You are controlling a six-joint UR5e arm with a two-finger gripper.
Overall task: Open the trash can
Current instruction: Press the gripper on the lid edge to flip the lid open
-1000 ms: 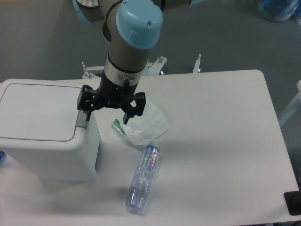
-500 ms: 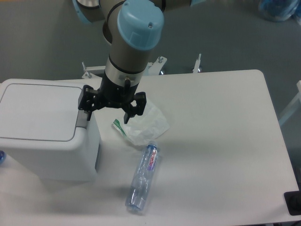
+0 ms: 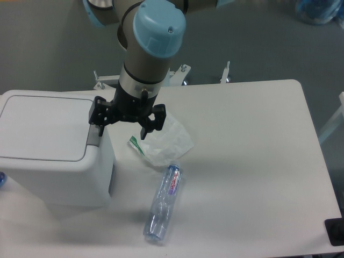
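Note:
The white trash can [image 3: 51,145] stands at the table's left side with its flat lid shut. Its grey push-button tab [image 3: 93,138] sits at the lid's right edge. My gripper [image 3: 122,129] hangs just right of the can, open. Its left finger [image 3: 98,122] is over the right edge of the lid, close above the grey tab; I cannot tell whether it touches. Its right finger [image 3: 147,127] is above the table beside the plastic bag.
A crumpled clear plastic bag [image 3: 166,141] with a green label lies right of the can. An empty plastic bottle [image 3: 162,203] lies in front of it. Metal clamps [image 3: 226,72] stand at the table's far edge.
The gripper has shifted very slightly; otherwise nothing has visibly changed. The lid stays shut.

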